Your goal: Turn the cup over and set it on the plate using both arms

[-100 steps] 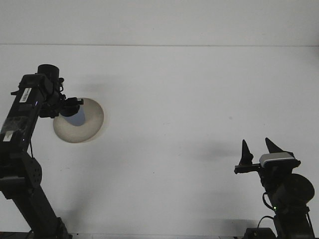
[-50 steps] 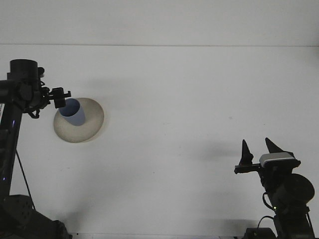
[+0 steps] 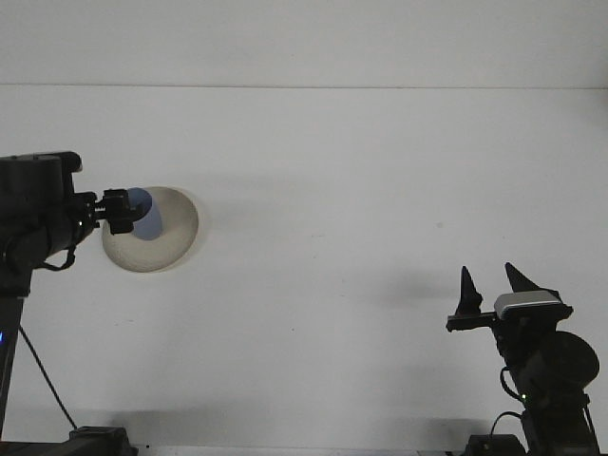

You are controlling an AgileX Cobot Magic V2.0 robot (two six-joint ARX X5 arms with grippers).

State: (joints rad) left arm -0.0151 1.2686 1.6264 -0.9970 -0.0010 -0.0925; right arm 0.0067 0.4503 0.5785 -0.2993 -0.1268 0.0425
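From the front view I see the white bench [image 3: 332, 237] spread wide under both arms. My left arm comes in from the left edge, its dark body filling that side at mid height, and the left gripper [image 3: 120, 211] reaches toward the plate [image 3: 169, 237]. The plate is a pale, round, shallow dish lying on the left part of the bench. The blue cup [image 3: 145, 217] stands on the plate, toward its left rear side, with the wide rim facing up. The left gripper's tip overlaps the cup's left edge in this view, and I cannot tell whether its fingers are clenched on the cup or released, since the dark parts merge together.

My right arm sits low at the right corner, well apart from the plate and cup. The right gripper [image 3: 494, 283] points forward, nearly level, and its two dark fingers [image 3: 467, 290] stand spread with a clear gap of white bench between them, grasping nothing. A pale block is mounted just below the fingers on the wrist.
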